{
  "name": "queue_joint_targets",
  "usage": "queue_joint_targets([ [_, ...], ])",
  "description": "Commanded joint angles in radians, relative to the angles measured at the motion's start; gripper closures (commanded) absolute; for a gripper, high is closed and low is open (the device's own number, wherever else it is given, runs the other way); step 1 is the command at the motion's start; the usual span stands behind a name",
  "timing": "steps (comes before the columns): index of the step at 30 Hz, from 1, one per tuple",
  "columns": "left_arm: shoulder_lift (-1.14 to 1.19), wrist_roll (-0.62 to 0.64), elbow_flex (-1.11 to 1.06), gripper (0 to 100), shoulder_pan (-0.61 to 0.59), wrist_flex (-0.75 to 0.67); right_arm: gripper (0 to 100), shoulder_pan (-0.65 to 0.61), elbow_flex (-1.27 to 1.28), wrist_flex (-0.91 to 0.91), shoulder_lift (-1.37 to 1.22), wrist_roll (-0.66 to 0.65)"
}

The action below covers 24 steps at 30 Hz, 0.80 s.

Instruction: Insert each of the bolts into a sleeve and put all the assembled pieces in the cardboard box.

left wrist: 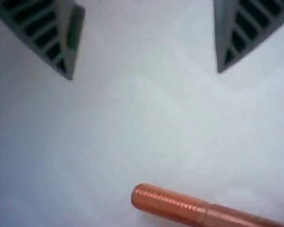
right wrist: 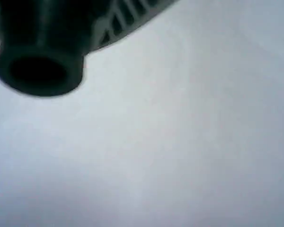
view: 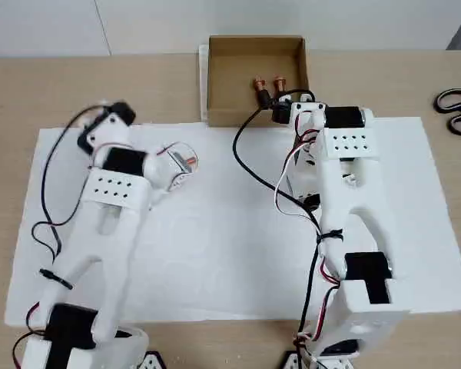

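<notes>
A copper bolt (left wrist: 180,205) lies on the white sheet (left wrist: 146,132), with its threaded end toward the middle of the left wrist view. My left gripper (left wrist: 144,71) hangs open just above the sheet and short of the bolt, with nothing between its fingers. From above, the left gripper (view: 180,165) is over the sheet's left half. My right gripper (view: 288,115) is by the near right corner of the cardboard box (view: 215,77). It is shut on a black sleeve (right wrist: 38,71), whose hollow end faces the camera. Two assembled pieces (view: 267,86) lie in the box.
The white sheet (view: 230,246) covers most of the wooden table between the arms. Scissors (view: 457,111) lie at the table's right edge. A black cable (view: 250,165) loops over the sheet from the right arm.
</notes>
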State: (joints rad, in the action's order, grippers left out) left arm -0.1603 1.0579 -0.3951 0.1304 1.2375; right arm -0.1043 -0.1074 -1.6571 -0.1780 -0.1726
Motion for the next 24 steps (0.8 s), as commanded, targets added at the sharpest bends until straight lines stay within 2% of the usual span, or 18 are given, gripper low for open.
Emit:
queue_joint_targets([
  [1, -0.005, 0.048, -0.077, 82, 0.006, -0.141, 99.5, 0.002, -0.051, -0.012, 0.038, -0.002],
  [13, -0.005, 0.048, -0.263, 82, -0.109, -0.387, 99.5, 0.002, -0.051, -0.013, 0.038, 0.015],
  [24, -0.005, 0.049, -0.295, 82, -0.109, -0.422, 99.5, 0.002, -0.051, -0.013, 0.038, 0.017],
])
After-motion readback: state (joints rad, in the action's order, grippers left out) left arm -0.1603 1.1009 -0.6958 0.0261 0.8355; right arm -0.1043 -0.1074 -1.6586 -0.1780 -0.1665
